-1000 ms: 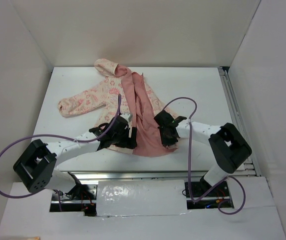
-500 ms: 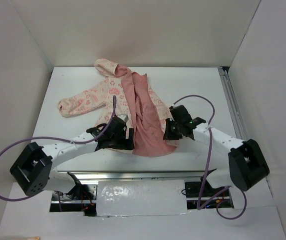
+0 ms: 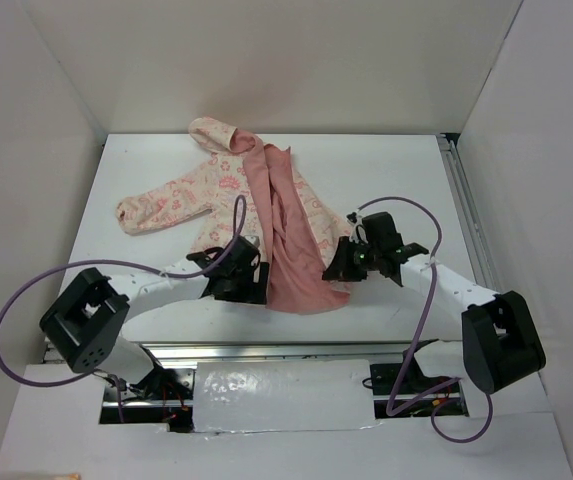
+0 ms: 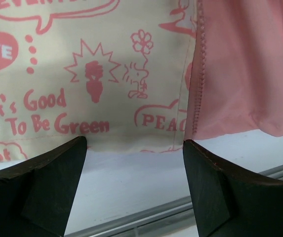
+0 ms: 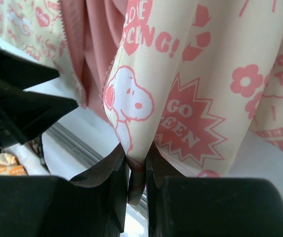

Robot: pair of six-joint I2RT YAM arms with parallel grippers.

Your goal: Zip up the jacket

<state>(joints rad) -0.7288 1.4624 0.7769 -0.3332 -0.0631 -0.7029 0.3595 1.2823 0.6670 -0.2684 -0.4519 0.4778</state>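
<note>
The jacket (image 3: 266, 205) lies on the white table, hood at the back, cream-pink print with salmon lining showing down the middle. My left gripper (image 3: 249, 287) is open at the bottom hem of the left front panel (image 4: 82, 89); the pink zipper edge (image 4: 196, 89) runs just inside its right finger (image 4: 215, 187). My right gripper (image 3: 338, 268) is shut on the hem corner of the right front panel (image 5: 181, 89) and holds it lifted and pulled to the right. The pinched fabric (image 5: 137, 182) sits between its fingers.
The table's front edge with a metal rail (image 3: 266, 350) runs just below both grippers. White walls enclose the table on left, back and right. A metal rail (image 3: 466, 230) runs along the right side. The left sleeve (image 3: 161, 208) stretches out to the left.
My right gripper has moved up with the right panel's hem, spreading the panel off the lining. My left gripper has shifted slightly toward the left panel's hem.
</note>
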